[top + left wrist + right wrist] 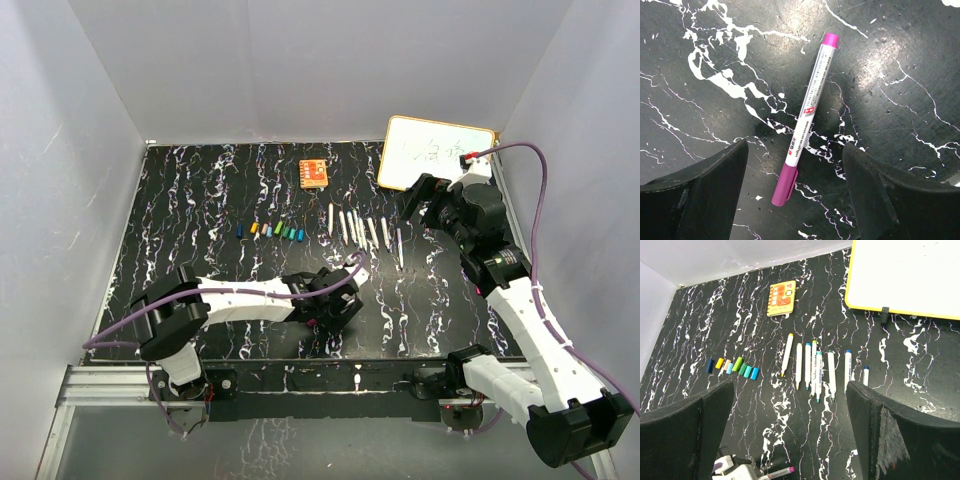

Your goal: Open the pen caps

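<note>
The black, white-veined table (200,200) fills most of the overhead view. A yellow-rimmed whiteboard (435,152) lies at its upper right corner.

My left arm (240,296) stretches low across the lower middle of that view, from its base at lower left towards the centre. My right arm (535,320) rises from the lower right corner and bends up and back, wrist held high just below the whiteboard.

My left pincer (795,150) hangs close over the table with its jaws apart, one dark finger (715,180) at the lower left of my wrist view, the other at the lower right. Neither touches anything. My right pincer (790,385) is also spread wide and grips nothing, looking down from well above.

An orange squarish notebook (781,298) sits in the upper middle of the right wrist view. Below it lies a row of pens (831,375), slim white barrels side by side and roughly parallel, some touching. To their left, well apart from them, the loose pen caps (737,364) lie in a short row, packed close: blue, yellow, pale, green, teal.

A magenta pen (807,115) lies alone, slanted across the middle of my left wrist view. Its magenta cap (785,182), with its clip, is still on, and that end rests between my left fingers.
</note>
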Robot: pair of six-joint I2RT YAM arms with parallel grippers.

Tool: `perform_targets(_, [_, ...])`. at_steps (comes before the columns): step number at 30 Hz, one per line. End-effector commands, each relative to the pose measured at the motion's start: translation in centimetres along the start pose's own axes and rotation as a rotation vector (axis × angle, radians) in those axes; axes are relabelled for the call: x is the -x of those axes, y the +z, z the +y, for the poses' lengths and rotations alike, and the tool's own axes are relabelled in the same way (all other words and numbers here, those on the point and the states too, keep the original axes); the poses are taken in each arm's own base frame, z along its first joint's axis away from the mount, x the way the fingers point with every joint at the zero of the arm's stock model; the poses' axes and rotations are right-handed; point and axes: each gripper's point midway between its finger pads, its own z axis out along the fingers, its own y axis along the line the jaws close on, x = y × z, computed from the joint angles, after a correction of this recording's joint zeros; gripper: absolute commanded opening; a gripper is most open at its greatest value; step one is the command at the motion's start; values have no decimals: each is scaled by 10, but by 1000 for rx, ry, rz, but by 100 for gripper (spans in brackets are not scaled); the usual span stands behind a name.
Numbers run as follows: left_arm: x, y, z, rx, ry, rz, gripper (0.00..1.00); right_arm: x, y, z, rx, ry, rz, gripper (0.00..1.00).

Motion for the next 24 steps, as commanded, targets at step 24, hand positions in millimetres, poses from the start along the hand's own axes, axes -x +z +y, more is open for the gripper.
perform_targets(24, [-21, -25, 14, -60, -86, -44, 57, 23, -2, 12, 42, -3, -66, 93])
